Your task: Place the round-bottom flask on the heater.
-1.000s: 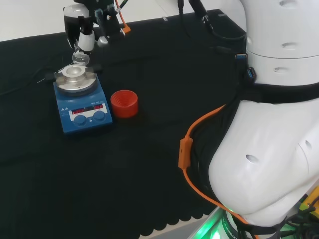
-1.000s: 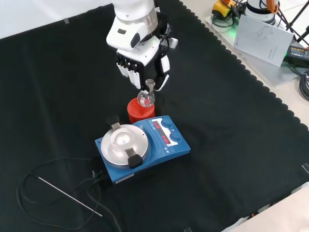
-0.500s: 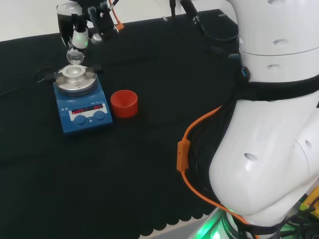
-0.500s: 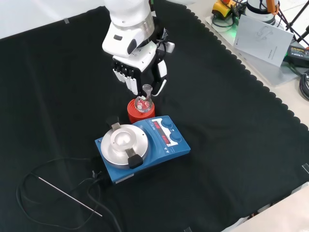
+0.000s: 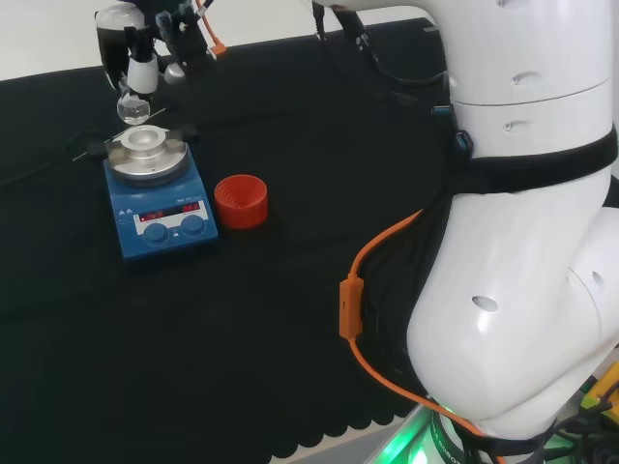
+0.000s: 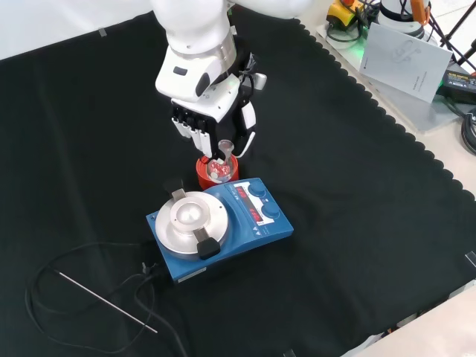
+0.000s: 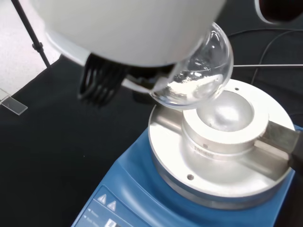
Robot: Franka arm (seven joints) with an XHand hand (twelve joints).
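The round-bottom flask (image 7: 196, 75) is clear glass and hangs in the air, held by its neck in the curled fingers and thumb of the robot hand (image 6: 212, 119), bulb downward. In the wrist view its bulb sits just above the rim of the round bowl in the heater (image 7: 222, 156), a little off the bowl's centre and not resting in it. In the head view the flask (image 5: 133, 104) hangs above the silver top plate of the heater (image 5: 158, 198). The heater is a blue box with a red display and two blue knobs on its sloped face, standing on the desk (image 6: 357, 245), which is covered in black cloth. A red ribbed ring stand (image 5: 240, 201) stands beside the heater, to its right in the head view.
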